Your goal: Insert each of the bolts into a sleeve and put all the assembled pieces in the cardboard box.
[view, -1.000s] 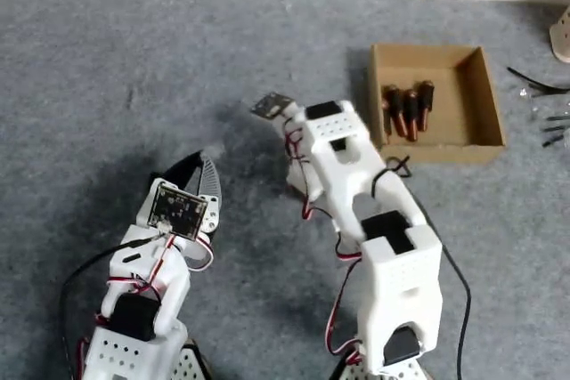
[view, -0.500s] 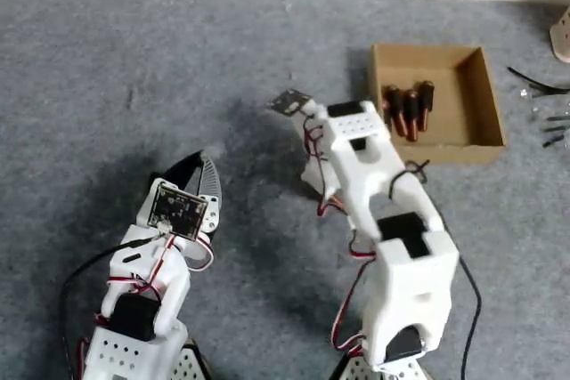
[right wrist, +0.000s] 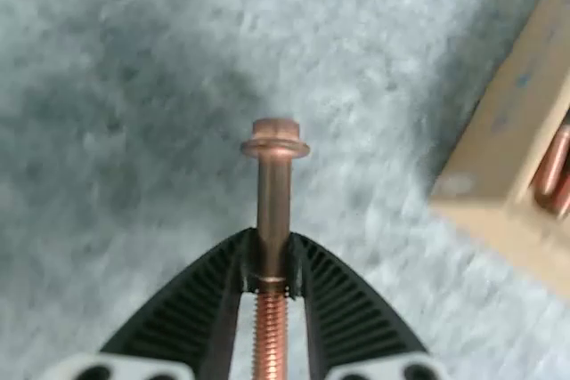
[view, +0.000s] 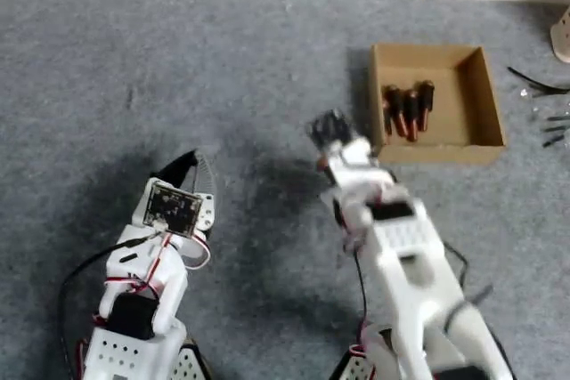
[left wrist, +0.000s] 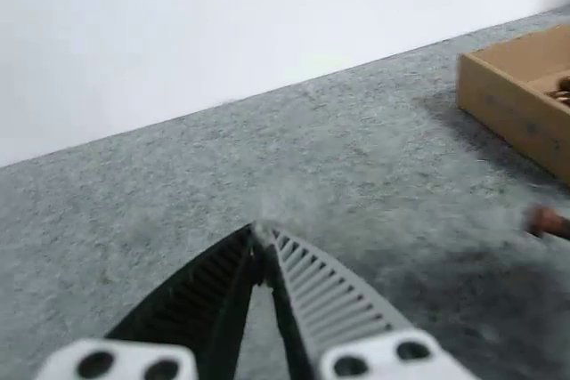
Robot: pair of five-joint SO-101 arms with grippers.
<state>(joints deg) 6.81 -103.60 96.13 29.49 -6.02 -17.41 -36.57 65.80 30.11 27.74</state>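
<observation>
My right gripper (right wrist: 272, 242) is shut on a copper bolt (right wrist: 274, 184), whose flanged head sticks out past the fingertips and whose threaded end lies back between the fingers. In the high view that right gripper (view: 328, 126) hangs over the grey carpet just left of the cardboard box (view: 436, 154). Several copper assembled pieces (view: 407, 109) lie in the box's left part, and its wall (right wrist: 525, 157) stands close beside the bolt. My left gripper (left wrist: 260, 236) is shut on nothing, high over the carpet at the left (view: 198, 159).
Grey carpet covers the table, with a white wall behind. Thin dark wires and small parts (view: 543, 104) lie at the right edge beyond the box. From the left wrist the box's corner (left wrist: 512, 109) shows far off.
The right arm has lifted its gripper a little, moving it only slightly nearer the box's left wall. The left arm has hardly moved.
</observation>
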